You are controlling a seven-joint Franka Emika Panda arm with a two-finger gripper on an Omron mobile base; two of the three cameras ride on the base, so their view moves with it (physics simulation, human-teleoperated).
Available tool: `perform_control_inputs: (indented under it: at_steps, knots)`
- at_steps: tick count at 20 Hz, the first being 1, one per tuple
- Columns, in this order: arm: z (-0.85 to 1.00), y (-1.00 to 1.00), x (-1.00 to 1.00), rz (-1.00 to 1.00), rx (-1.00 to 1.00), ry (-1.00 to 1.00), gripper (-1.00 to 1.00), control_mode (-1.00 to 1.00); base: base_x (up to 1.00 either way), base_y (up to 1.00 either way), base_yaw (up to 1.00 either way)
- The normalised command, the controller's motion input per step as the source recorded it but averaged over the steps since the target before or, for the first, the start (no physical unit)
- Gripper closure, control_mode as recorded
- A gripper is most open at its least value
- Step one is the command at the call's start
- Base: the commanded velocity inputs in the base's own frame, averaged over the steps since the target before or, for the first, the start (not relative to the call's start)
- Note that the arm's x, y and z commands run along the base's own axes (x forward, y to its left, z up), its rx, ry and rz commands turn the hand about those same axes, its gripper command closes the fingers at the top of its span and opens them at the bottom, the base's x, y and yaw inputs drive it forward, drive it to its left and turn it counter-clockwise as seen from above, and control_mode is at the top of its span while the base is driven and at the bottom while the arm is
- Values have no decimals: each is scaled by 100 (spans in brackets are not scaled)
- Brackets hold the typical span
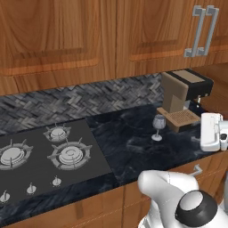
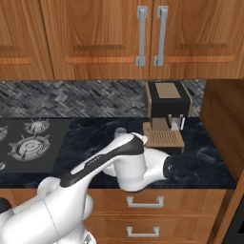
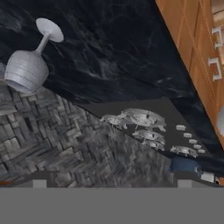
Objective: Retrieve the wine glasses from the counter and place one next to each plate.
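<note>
White arm (image 1: 178,200) nearest; wine glass (image 1: 158,127) upright on counter (image 1: 133,147) beside coffee machine (image 1: 182,95).

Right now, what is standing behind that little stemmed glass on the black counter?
Behind the clear grey-tinted stemmed wine glass stands a brown-and-black coffee machine on the glossy black marble-look counter. What lies behind that machine is covered.

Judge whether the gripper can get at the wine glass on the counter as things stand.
Probably yes. The wine glass stands upright on the counter, apart from the coffee machine, with bare worktop on its near side. The gripper hangs nearby, jaws open.
</note>
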Motion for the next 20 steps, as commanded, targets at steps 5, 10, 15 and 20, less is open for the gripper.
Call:
perform_control_inputs:
  at_steps: [5,10,15,20]
  knots:
    - [-25,-1,38,0,0,0,-100,-100,0,0,0]
    - [-26,-2,32,6,0,0,-100,-100,0,0,0]
    - [-27,-13,38,9,0,1,-100,-100,0,0,0]
    - [-19,-31,35,10,0,6,-100,-100,0,0,0]
